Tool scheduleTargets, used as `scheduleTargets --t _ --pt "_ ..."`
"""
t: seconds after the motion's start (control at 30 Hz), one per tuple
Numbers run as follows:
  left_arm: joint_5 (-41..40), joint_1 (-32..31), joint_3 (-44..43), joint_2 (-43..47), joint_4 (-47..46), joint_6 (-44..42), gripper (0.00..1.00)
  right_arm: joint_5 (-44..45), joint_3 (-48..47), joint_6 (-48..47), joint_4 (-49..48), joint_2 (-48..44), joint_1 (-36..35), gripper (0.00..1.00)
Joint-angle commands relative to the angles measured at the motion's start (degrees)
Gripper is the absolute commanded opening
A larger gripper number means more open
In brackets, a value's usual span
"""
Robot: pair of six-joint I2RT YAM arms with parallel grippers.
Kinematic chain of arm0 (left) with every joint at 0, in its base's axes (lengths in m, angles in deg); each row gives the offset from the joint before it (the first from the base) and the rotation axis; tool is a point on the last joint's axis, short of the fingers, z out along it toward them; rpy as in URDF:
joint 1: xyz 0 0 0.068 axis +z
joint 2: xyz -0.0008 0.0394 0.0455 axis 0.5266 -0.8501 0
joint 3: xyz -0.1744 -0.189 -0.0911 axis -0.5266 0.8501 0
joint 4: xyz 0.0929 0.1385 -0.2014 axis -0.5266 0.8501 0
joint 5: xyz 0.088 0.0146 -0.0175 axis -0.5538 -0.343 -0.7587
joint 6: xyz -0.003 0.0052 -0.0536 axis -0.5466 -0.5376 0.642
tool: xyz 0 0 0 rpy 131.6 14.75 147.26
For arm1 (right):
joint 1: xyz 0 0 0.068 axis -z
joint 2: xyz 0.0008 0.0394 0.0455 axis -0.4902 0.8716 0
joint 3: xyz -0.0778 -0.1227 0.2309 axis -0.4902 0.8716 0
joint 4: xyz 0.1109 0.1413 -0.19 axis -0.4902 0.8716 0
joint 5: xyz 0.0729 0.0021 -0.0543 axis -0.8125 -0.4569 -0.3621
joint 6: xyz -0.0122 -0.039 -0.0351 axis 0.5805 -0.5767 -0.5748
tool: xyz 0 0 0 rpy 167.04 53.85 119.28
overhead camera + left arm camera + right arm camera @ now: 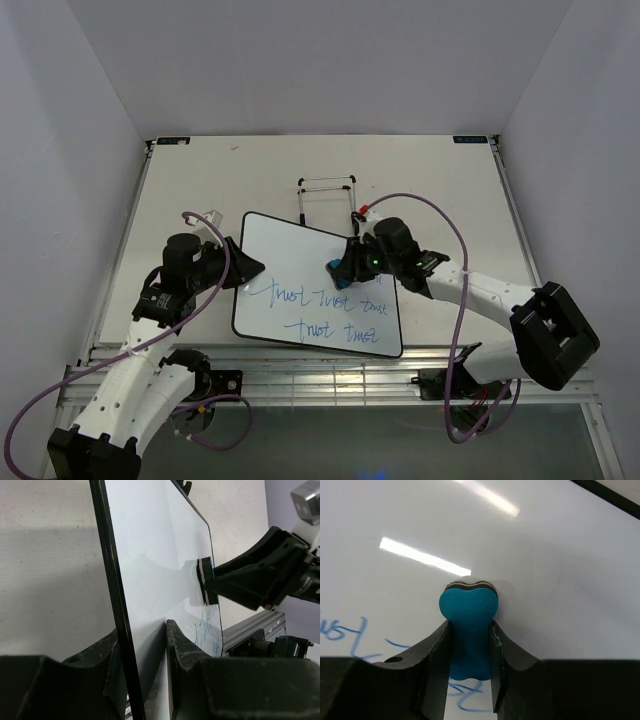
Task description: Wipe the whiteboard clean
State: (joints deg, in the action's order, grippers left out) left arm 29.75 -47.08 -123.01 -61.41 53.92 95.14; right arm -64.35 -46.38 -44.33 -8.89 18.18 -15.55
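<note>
The whiteboard (300,255) lies at the table's middle, white with a black rim and blue handwriting on its near half. My left gripper (243,268) is shut on its left edge; in the left wrist view the jaws clamp the rim of the whiteboard (150,555). My right gripper (343,266) is shut on the blue bone-shaped eraser (334,267) and presses it on the board above the writing. In the right wrist view the eraser (468,625) sits between the fingers against the whiteboard (545,580). The eraser also shows in the left wrist view (206,579).
A thin silver metal easel stand (327,192) stands just behind the board. The table's near edge is a metal rail (320,375). Purple cables loop from both arms. White walls close in the table on three sides.
</note>
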Motion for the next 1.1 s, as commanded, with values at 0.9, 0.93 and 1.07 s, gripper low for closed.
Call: scheduleTargets --t 0.9,0.93,1.07 --pt "-6.0 -1.5 -0.9 1.9 -3.8 -10.6 0.0 0.9 12.8 -12.0 19.8 -2.7 27.0 0.08" --pt "-5.9 -1.4 -0.9 1.9 -3.9 -10.6 0.0 -2.3 13.3 -11.9 18.2 -3.4 26.9 0.08" --pt "-5.6 -1.5 -0.8 1.4 -4.0 -10.6 0.0 -13.0 16.3 -5.8 7.6 -8.9 19.2 0.08"
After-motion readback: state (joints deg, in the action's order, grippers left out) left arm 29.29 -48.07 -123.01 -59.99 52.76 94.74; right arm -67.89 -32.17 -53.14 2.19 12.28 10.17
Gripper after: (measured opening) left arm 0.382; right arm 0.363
